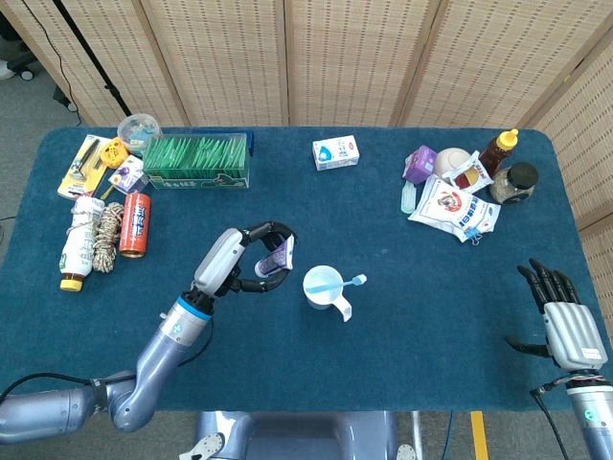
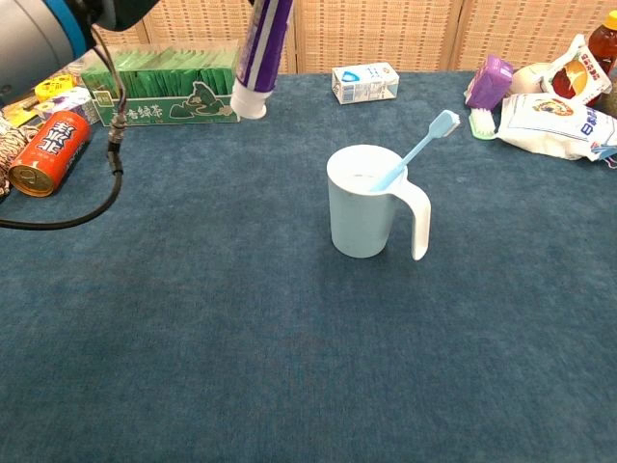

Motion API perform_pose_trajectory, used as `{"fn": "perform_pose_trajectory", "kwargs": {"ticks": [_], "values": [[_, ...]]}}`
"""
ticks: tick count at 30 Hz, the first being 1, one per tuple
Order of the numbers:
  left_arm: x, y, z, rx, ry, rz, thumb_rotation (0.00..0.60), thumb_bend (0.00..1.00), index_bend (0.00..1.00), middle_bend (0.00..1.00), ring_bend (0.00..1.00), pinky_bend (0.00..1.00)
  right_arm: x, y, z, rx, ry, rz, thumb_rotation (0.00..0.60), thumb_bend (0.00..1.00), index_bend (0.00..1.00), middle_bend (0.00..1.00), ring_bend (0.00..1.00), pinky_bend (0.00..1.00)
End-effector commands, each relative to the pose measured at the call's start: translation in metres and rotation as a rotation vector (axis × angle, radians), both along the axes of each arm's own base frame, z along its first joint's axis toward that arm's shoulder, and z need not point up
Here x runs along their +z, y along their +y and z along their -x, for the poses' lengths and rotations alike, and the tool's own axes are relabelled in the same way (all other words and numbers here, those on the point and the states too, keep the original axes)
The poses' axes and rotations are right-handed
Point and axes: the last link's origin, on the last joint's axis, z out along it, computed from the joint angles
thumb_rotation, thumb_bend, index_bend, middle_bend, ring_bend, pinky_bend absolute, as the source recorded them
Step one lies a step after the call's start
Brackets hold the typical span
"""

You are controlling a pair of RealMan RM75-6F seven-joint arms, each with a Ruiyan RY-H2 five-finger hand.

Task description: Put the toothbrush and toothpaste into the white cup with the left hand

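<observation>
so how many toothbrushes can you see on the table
1: a blue toothbrush standing in the white cup. Others may be hidden.

"绿茶" is printed in white on the green tea box (image 2: pixel 164 92); white Chinese characters are borne by the red can (image 2: pixel 50 147), and blue ones by the white bag (image 2: pixel 554 121), neither clearly legible

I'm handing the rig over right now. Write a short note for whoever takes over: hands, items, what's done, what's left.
Left robot hand: holds the toothpaste raised above the table, cap down, left of the white cup.
Right robot hand: open, holds nothing, at the table's near right edge.
Done: toothbrush already stands in the cup, head leaning out over the handle side.
Left: bring the toothpaste over the cup's mouth and let it drop in, probably without knocking the toothbrush.
</observation>
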Motion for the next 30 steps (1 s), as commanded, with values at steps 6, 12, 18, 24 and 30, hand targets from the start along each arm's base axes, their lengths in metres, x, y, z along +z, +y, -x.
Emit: {"fn": "perform_pose_trajectory", "kwargs": {"ticks": [6,12,18,24,30], "values": [[-0.030,0.000,-0.032,0.004,-0.039,0.052,0.600,0.32,0.62,0.42,0.42,0.47,0.003,-0.002,0.003,-0.009,-0.012,0.002,0.600,0.00,0.00,0.00,0.00,0.00],[-0.047,0.001,-0.040,0.018,-0.037,0.084,0.600,0.32,0.62,0.42,0.42,0.47,0.005,-0.003,0.006,-0.014,-0.020,-0.002,0.600,0.00,0.00,0.00,0.00,0.00],[-0.057,0.001,-0.046,0.019,-0.032,0.104,0.600,0.32,0.62,0.42,0.42,0.47,0.006,-0.003,0.006,-0.014,-0.027,0.001,0.600,0.00,0.00,0.00,0.00,0.00],[-0.071,0.002,-0.048,0.025,-0.012,0.111,0.600,0.32,0.62,0.42,0.42,0.47,0.008,-0.004,0.008,-0.017,-0.032,0.002,0.600,0.00,0.00,0.00,0.00,0.00],[-0.080,0.004,-0.047,0.029,0.011,0.113,0.600,0.32,0.62,0.41,0.41,0.47,0.007,-0.004,0.007,-0.015,-0.032,-0.003,0.600,0.00,0.00,0.00,0.00,0.00]]}}
